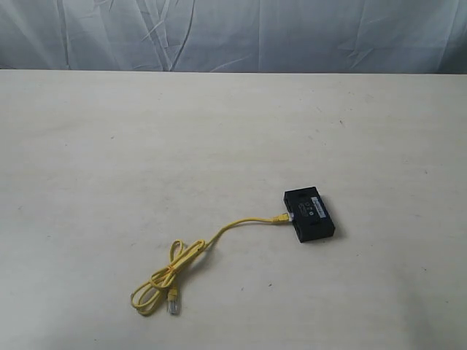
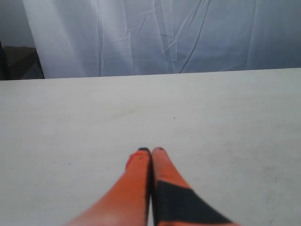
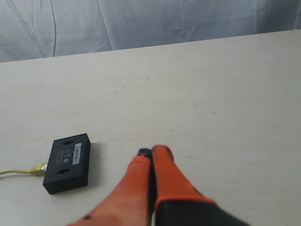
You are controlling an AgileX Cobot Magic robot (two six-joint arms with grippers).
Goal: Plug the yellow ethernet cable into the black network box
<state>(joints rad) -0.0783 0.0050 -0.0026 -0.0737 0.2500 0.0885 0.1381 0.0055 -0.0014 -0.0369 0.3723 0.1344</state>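
The black network box (image 1: 309,214) lies flat on the table, right of centre, its white-and-grey label facing up. The yellow ethernet cable (image 1: 219,232) runs from the box's left side to a loose loop at the front left, and its free clear plug (image 1: 174,303) rests on the table. The other plug (image 1: 282,217) sits against the box's side. In the right wrist view the box (image 3: 68,161) and the plug (image 3: 38,168) lie beside my right gripper (image 3: 152,151), which is shut and holds nothing. My left gripper (image 2: 151,150) is shut over bare table. Neither gripper shows in the exterior view.
The white table (image 1: 146,146) stretches wide around the box and cable. A wrinkled pale curtain (image 1: 233,33) hangs behind the far edge. A dark box-like thing (image 2: 19,61) shows past the table's edge in the left wrist view.
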